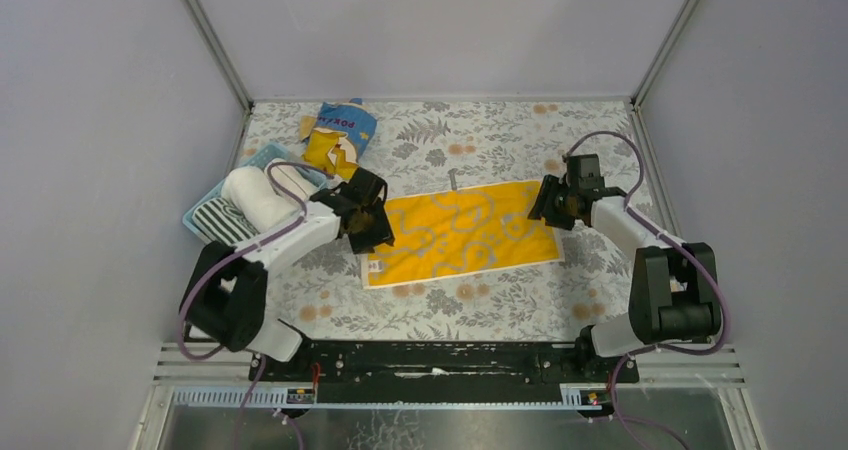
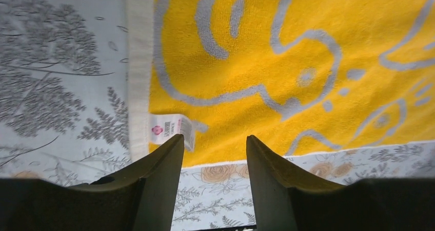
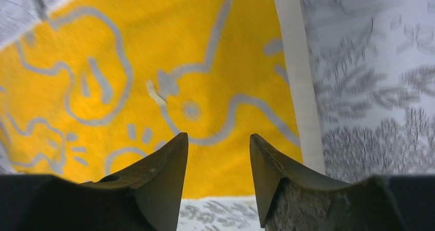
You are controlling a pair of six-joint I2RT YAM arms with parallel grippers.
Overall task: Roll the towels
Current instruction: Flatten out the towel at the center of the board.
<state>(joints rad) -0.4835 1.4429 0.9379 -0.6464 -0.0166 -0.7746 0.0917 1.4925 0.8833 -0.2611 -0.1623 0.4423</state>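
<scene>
While the yellow towel [image 1: 462,232] lay spread flat across the middle of the frame, the left gripper [image 2: 214,138] hung over its left end and the right gripper [image 3: 219,137] over its right end — both sets of jaws parted about halfway, holding nothing. Rolled towels [image 1: 255,198] sat in the blue basket [image 1: 196,213], upper left.

snack bag [image 1: 340,128] lettering illegible, yellow towel [image 2: 246,61] label [image 2: 172,130] unreadable

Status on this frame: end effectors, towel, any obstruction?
Left end effector open, empty; right end effector open, empty. Yellow towel flat, unrolled, one end under each. No obstruction seen.
</scene>
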